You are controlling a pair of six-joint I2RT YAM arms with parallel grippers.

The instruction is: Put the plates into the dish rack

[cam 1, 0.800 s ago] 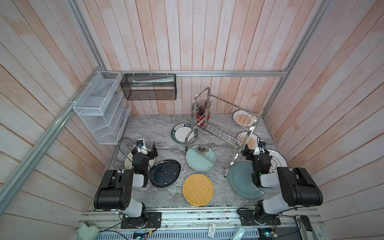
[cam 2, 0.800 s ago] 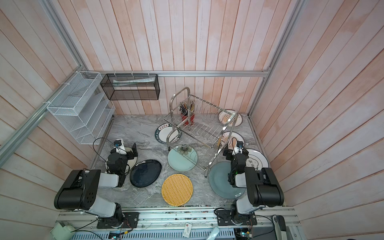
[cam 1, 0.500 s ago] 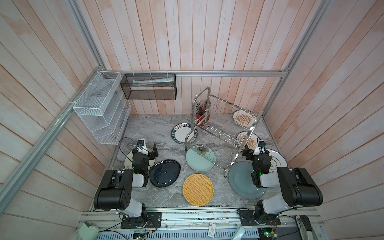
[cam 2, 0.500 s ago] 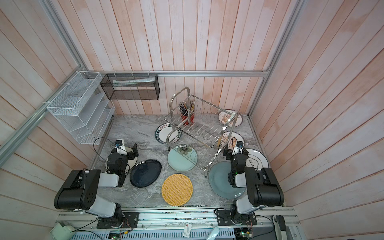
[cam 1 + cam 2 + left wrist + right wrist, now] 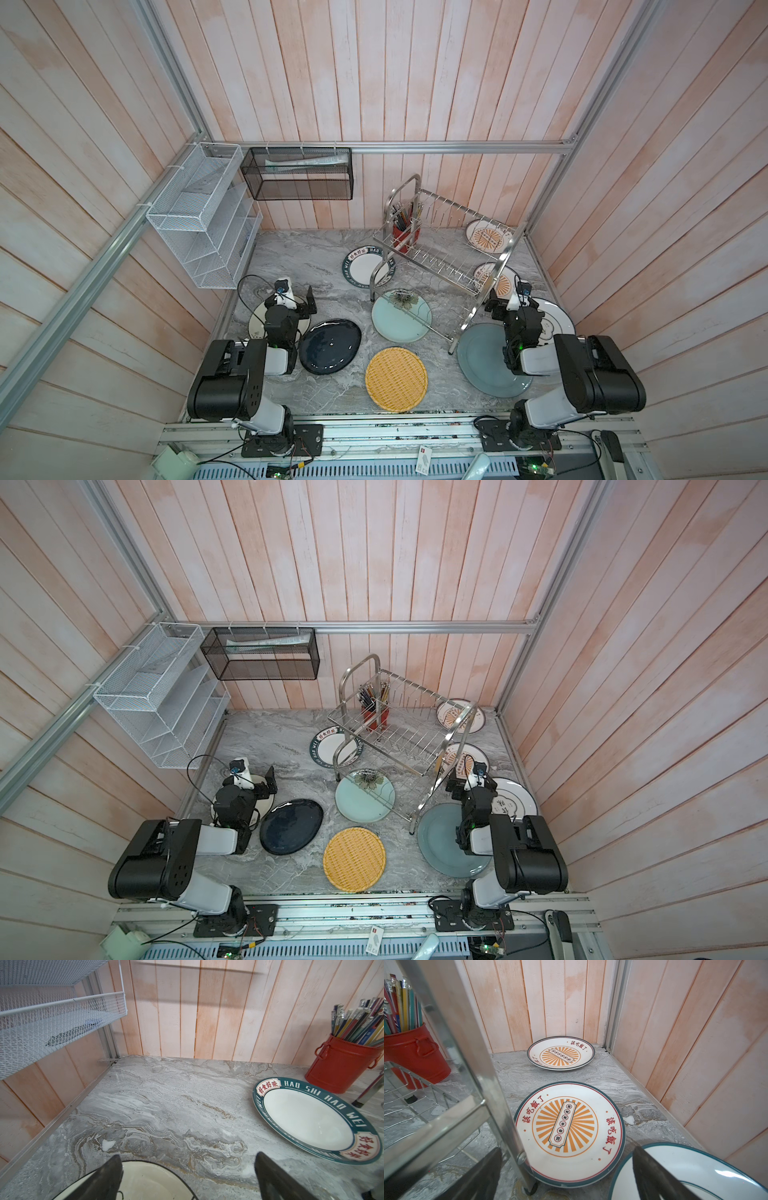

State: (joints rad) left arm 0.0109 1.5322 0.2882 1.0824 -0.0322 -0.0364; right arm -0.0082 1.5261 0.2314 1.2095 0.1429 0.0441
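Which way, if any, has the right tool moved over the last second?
No. The right tool stays put in both top views, open, at the same spot beside the dish rack end post.

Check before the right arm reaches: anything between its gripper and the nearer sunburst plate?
Yes: the dish rack's end post stands ahead of the open right gripper, its foot at the sunburst plate's edge.

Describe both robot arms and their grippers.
The left arm and right arm have boxy black housings joined by white links. Each wrist carries a small white camera and black cable. The left gripper and right gripper have dark, tapering fingers.
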